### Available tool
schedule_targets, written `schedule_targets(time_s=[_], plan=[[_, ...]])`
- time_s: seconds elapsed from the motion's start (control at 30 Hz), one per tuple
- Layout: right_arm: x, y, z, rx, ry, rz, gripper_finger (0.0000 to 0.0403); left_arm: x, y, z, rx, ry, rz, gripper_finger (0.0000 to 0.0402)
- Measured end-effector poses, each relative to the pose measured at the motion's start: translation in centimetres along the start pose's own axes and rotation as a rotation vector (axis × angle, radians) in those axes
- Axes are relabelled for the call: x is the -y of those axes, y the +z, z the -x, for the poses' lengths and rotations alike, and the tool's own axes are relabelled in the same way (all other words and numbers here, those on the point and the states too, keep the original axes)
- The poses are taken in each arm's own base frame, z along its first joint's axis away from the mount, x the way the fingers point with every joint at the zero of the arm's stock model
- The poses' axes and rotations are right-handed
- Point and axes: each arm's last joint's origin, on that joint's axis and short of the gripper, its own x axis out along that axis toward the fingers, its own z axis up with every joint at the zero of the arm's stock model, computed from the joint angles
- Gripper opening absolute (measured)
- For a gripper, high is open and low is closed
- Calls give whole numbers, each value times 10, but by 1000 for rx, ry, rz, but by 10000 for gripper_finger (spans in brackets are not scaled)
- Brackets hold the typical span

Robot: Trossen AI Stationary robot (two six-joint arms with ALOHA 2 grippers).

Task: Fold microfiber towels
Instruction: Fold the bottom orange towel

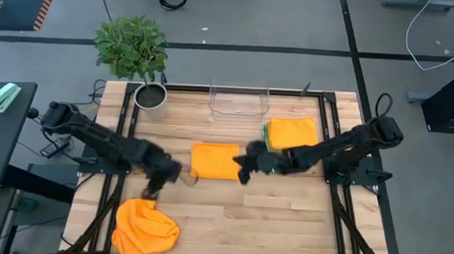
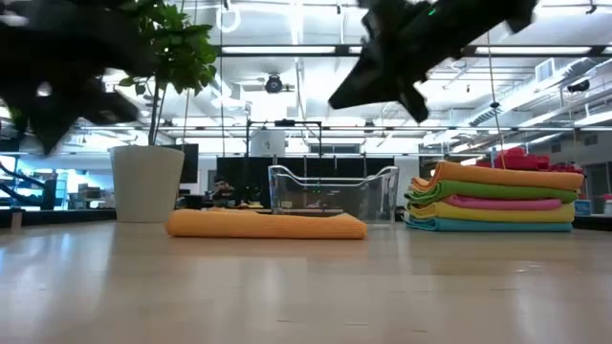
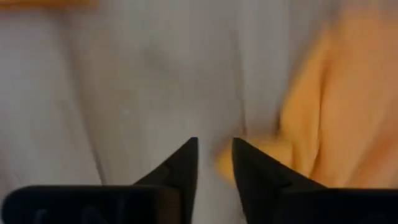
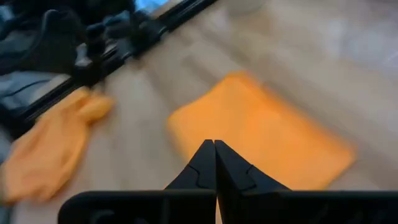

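Note:
A folded orange towel [image 1: 216, 160] lies flat at the table's middle and also shows in the low view [image 2: 266, 225] and the right wrist view [image 4: 261, 140]. My right gripper [image 1: 244, 171] hangs shut above its right end, clear of it [image 4: 214, 149]. A crumpled orange towel [image 1: 145, 228] lies heaped near the front left corner. My left gripper [image 1: 152, 188] hovers just beyond that heap, its fingers a little apart with nothing between them [image 3: 214, 158]; the orange cloth [image 3: 336, 112] lies beside them.
A stack of folded towels [image 2: 497, 196], orange on top, sits at the far right [image 1: 293, 133]. A clear plastic bin [image 1: 238, 102] stands at the far edge, with a potted plant [image 1: 151, 96] at the far left. Bare wood [image 1: 284, 223] spreads across the front right.

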Motion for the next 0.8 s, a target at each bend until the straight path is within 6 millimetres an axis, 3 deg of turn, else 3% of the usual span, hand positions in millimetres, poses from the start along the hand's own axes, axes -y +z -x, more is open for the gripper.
schedule_targets(time_s=[0.13, 0.27, 0.5, 0.8], plan=[[-18, -26, 5, -62, 43, -36, 0, 35, -12, -10, -71, -28, -407, 155], [-25, -49, 3, -119, 34, -90, 0, 62, -20, -15, -51, -66, -614, 194], [-32, -62, 5, -148, 41, -147, 0, 74, -33, -21, -83, -75, -587, 213], [-32, -62, 6, -143, 44, -148, 0, 75, -44, -36, -90, -99, -451, 186]])
